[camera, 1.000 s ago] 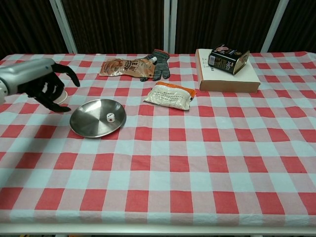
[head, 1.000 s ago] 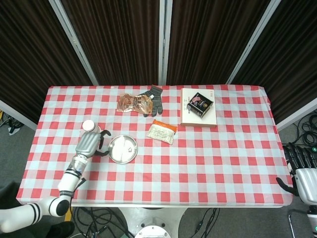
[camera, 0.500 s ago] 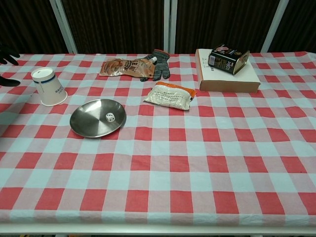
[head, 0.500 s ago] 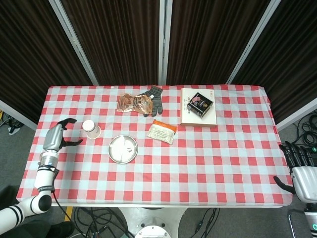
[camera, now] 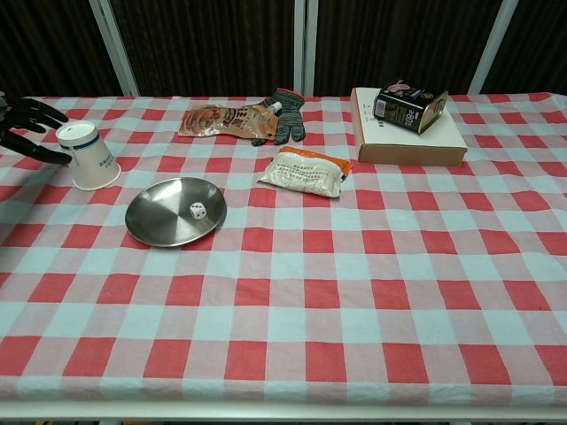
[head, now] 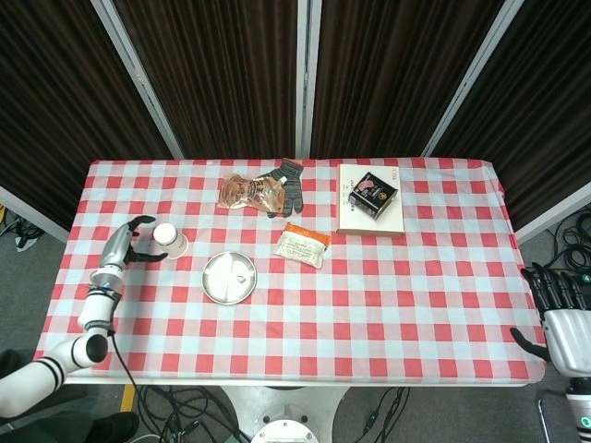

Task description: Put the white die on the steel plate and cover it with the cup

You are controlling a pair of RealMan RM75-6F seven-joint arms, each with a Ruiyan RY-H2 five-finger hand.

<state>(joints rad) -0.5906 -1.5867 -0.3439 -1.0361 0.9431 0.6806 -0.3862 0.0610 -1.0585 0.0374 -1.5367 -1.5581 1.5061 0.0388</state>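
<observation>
The steel plate (camera: 174, 212) is taken as the landmark on the checked tablecloth (camera: 354, 292). The white die (camera: 199, 210) is seen resting inside the plate, on its right part in the chest view. The cup (camera: 88, 155) is seen upside down on the cloth, just left of and slightly beyond the plate, not touching it. The left hand (camera: 27, 128) is found left of the cup with fingers spread and curved toward it; whether the fingertips touch the cup cannot be told. The right hand (head: 560, 314) is seen far right of the plate, off the table edge, fingers extended and apart, holding nothing.

Right of and beyond the plate, a white-and-orange packet (camera: 304, 171) is noted. Farther back, a brown pouch (camera: 221, 119) and a grey glove (camera: 286, 116) are recorded lying side by side. Far right of the plate, a dark box (camera: 407, 107) is seen resting on a white book (camera: 407, 137).
</observation>
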